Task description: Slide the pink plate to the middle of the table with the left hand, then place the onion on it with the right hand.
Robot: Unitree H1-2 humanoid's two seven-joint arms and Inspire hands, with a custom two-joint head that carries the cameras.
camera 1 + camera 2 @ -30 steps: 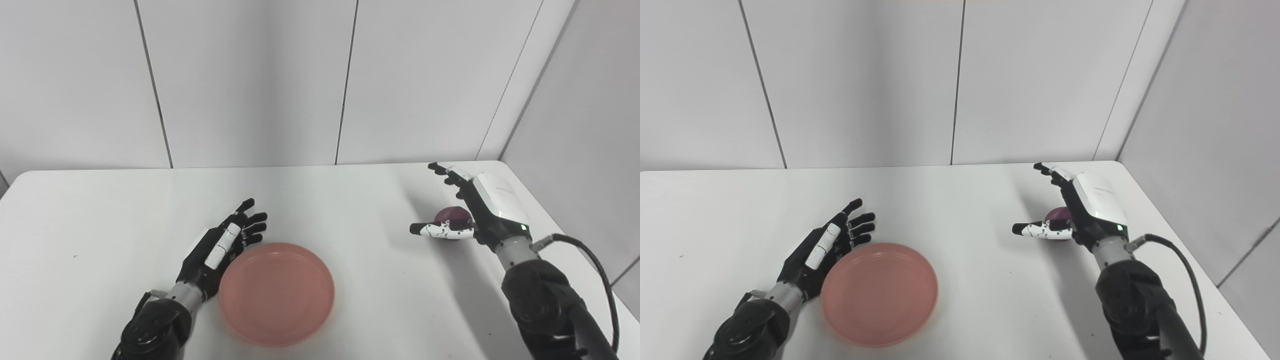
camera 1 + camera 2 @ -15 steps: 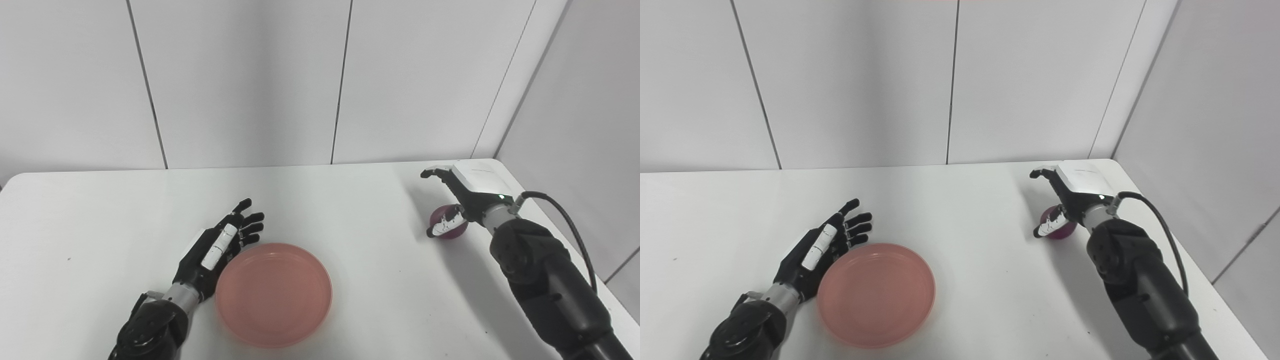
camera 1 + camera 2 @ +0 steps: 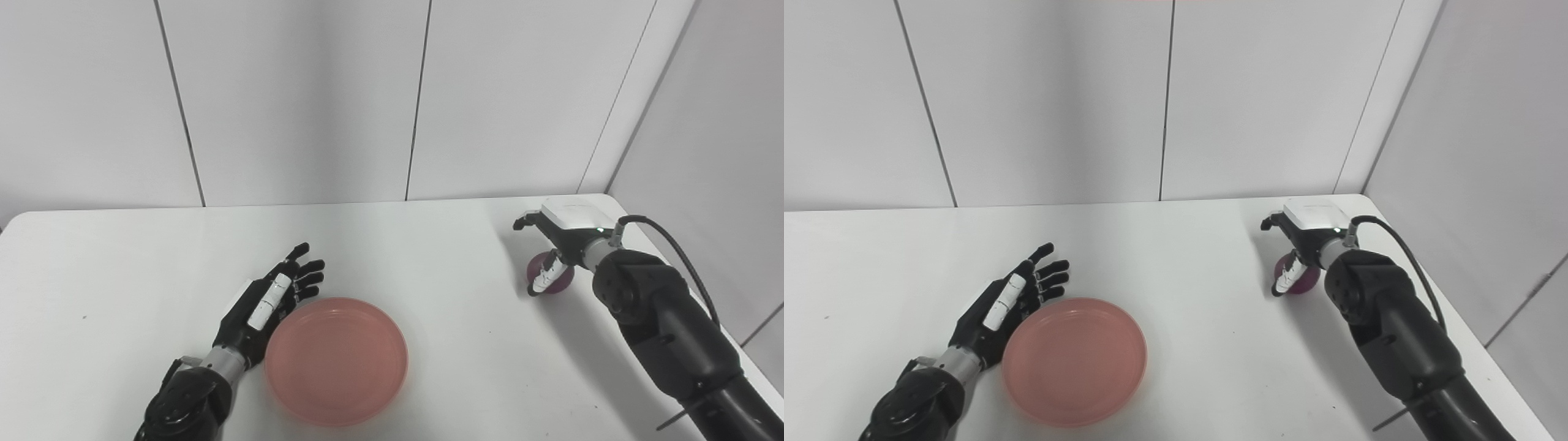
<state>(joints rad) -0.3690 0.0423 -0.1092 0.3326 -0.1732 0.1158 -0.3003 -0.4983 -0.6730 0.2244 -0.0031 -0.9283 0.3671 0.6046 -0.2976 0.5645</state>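
The pink plate (image 3: 337,358) lies flat on the white table (image 3: 122,263), slightly left of centre and near the front edge. My left hand (image 3: 269,300) rests open against the plate's left rim, fingers stretched toward the far side. The dark purple onion (image 3: 560,278) sits on the table at the far right. My right hand (image 3: 566,229) hovers palm-down just above it, open, fingers reaching left past it. The thumb hangs down along the onion's left front side. The hand hides the onion's top.
The table's right edge (image 3: 649,245) runs close behind the onion, with grey wall panels beyond it. A black cable (image 3: 674,251) loops from my right wrist. Bare white tabletop lies between the plate and the onion.
My right hand has rolled from upright beside the onion to palm-down over it, thumb dropping alongside. The left hand, plate and onion have stayed put; the camera shifted slightly.
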